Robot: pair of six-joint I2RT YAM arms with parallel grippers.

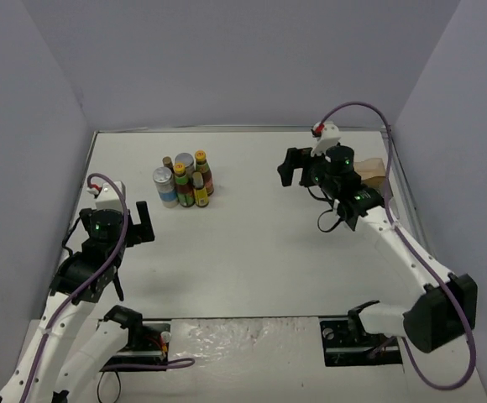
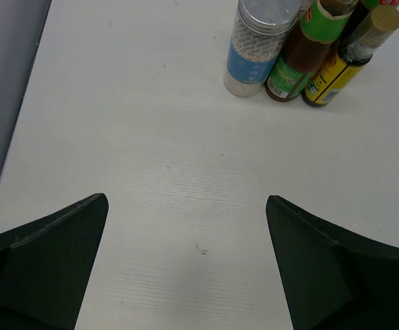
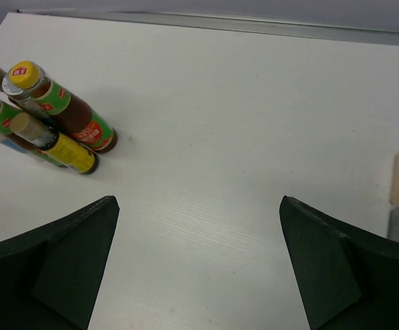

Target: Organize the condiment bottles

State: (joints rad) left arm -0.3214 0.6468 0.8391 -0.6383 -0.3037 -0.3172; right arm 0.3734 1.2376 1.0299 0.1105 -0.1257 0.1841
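The condiment bottles point(image 1: 185, 180) are bunched upright on the far left of the table point(image 1: 252, 260), apparently touching one another. The left gripper point(image 2: 187, 199) is held spread wide and empty on their near side, the right gripper point(image 3: 198, 203) likewise spread, well to their right by a wooden block point(image 1: 373, 172).

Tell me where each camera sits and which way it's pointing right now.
Top external: above and behind the robot, looking down on the table; left arm and right arm show.
Left wrist: facing the condiment bottles ahead-right; left gripper open.
Right wrist: facing the bottles far left; right gripper open.
Shared: all three see the bottles.
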